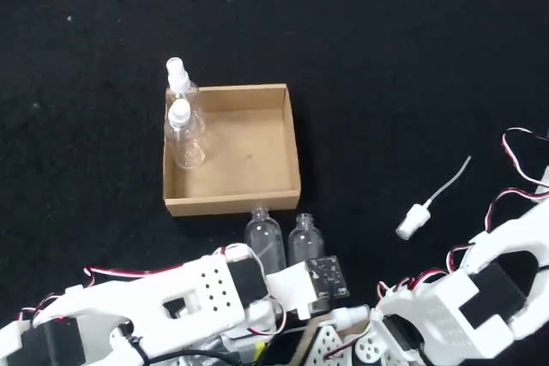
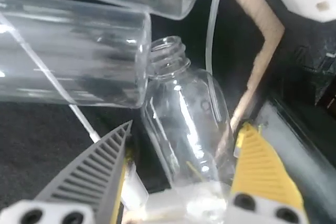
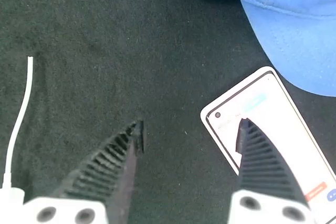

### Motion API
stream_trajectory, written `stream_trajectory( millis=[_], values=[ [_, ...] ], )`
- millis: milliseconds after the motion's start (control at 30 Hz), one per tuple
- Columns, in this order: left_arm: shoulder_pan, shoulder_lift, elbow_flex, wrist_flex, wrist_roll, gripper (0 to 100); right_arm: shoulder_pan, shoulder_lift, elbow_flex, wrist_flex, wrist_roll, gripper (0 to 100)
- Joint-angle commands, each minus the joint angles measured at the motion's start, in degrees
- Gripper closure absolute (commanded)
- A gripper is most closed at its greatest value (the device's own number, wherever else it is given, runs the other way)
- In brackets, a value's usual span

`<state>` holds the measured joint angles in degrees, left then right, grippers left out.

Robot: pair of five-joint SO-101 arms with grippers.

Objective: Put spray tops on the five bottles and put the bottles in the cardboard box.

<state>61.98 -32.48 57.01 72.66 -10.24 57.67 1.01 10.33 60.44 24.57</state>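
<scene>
Left wrist view: a clear plastic bottle (image 2: 184, 114) with a bare threaded neck sits between the jaws of the left tool (image 2: 187, 126). The tool is released, with a gap on the grey side; we judge it's placed to grasp the bottle. High view: two uncapped clear bottles (image 1: 263, 233) stand just in front of the brown cardboard box (image 1: 232, 203). Two capped bottles (image 1: 183, 130) stand at its left wall. A loose white spray top (image 1: 414, 219) with a thin tube lies on the black surface (image 1: 386, 83), waiting. The right tool (image 3: 189, 129) is released and empty, beside a white phone (image 3: 262, 108).
</scene>
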Motion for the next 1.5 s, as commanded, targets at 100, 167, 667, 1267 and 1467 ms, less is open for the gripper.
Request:
stream_trajectory(
  millis=[100, 167, 667, 1267, 1467],
  values=[
    [0.2, -0.6, 1.5, -4.6, 0.3, 72, 1.3, -0.7, -3.8, 0.2, 0.1, 74.1],
    [0.6, -0.7, 0.2, -2.6, -0.2, 74, 1.3, -0.7, -3.8, 0.2, 0.3, 74.1],
    [0.3, -0.7, -20.6, 16.9, -4.8, 82, 1.3, -0.7, -3.8, 0.2, 0.1, 74.1],
    [-20.0, -0.7, -60.9, 27.3, -13.1, 82, 0.9, -0.5, -4.9, 2.2, -0.1, 74.0],
    [-34.6, -3.3, -81.3, 28.1, -12.7, 82, -0.2, -0.8, -5.8, 5.0, 0.2, 74.0]
  ],
)
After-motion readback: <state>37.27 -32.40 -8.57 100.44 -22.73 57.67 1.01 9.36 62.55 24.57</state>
